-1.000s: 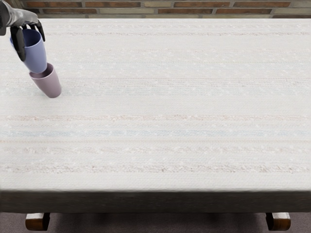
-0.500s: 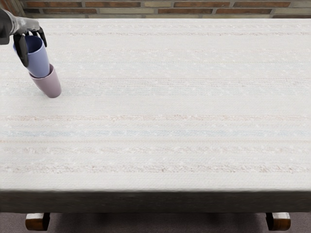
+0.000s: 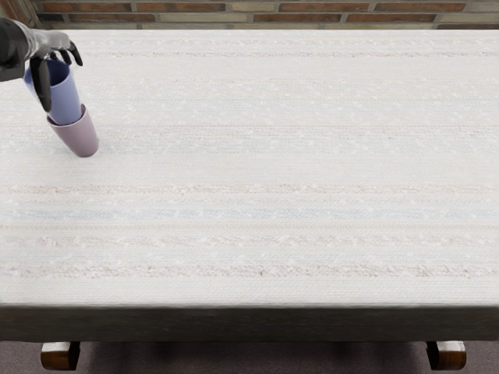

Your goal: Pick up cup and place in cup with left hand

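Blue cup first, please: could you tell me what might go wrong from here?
The blue cup stands mostly above the pink cup's rim, so it could lean or jam rather than settle deeper. The left hand is right at the blue cup's mouth, so a sideways move might tip both cups.

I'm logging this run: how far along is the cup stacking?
Nearly done, it seems: the blue cup's lower end sits inside the pink cup's mouth. The left hand is at the blue cup's upper part; whether it grips is unclear. What remains is probably letting go, if needed, and moving the hand clear.
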